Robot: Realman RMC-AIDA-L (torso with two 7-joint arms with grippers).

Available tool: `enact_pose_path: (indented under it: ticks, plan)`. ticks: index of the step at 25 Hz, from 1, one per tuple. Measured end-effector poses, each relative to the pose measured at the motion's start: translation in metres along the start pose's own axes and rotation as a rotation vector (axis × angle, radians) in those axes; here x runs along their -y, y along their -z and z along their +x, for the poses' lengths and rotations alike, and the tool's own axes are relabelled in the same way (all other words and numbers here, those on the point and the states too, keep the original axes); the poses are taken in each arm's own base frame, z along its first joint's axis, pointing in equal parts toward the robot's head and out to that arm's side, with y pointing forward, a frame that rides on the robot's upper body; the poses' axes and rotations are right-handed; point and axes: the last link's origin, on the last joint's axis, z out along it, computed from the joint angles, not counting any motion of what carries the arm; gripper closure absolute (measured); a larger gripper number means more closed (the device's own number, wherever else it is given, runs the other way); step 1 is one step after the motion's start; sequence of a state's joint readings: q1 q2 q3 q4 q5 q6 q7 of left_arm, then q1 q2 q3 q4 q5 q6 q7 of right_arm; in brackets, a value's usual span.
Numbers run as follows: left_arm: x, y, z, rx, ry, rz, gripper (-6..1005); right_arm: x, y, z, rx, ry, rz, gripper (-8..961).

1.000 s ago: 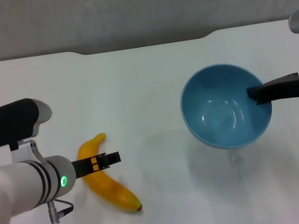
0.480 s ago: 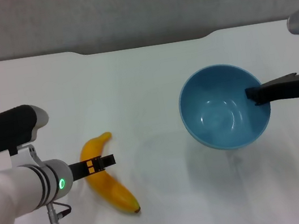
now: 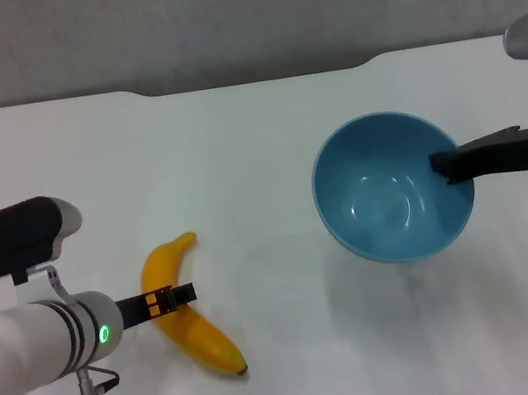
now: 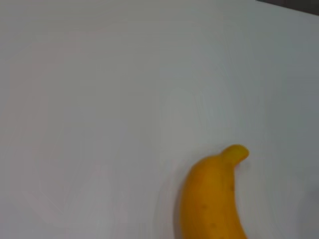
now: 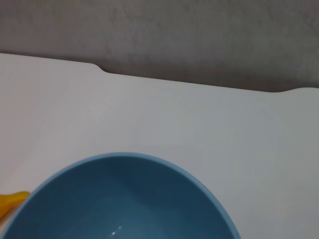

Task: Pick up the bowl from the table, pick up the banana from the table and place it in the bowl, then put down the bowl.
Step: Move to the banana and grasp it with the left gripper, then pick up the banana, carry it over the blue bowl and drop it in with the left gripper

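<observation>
The light-blue bowl (image 3: 392,186) sits in the right half of the white bench (image 3: 244,140), tilted slightly, its shadow falling on the surface just below it, which suggests it is lifted clear; the right gripper (image 3: 444,165) reaches in from the right edge and its jaws pinch the bowl's right rim, one dark finger showing inside the wall; in the right wrist view the bowl (image 5: 124,199) fills the near part, with the bench's notched far edge beyond it.

The banana (image 3: 190,321) lies flat on the bench in the left half, well apart from the bowl, stem pointing away from the robot and dark tip towards it; the left gripper (image 3: 174,296) crosses over the banana's middle from the left; whether its jaws are spread or pressed together I cannot tell; the left wrist view shows the banana (image 4: 212,199) and its stem end against bare bench.
</observation>
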State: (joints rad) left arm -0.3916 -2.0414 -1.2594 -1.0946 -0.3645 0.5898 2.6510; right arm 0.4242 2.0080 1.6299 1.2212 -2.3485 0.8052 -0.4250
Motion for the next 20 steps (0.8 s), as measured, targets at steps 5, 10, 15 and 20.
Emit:
enact_pose_path:
  ticks: [5,10,15,20]
  plan:
    - [0.0036,-0.0014,-0.0025,0.010,0.004,0.010,153,0.0001,0.0010,0.0005,0.003,0.000,0.001,880]
    - [0.0061,-0.0026,-0.0051,0.019,0.006,0.018,163,-0.0006,0.0021,-0.0006,0.009,0.003,0.000,876]
    - [0.0075,-0.0024,-0.0038,0.016,0.012,0.020,174,-0.0005,0.0021,-0.0008,0.011,0.003,0.001,873]
    - [0.0062,0.0002,-0.0027,0.005,0.008,0.011,418,0.0008,0.0026,0.0020,0.008,-0.002,0.005,870]
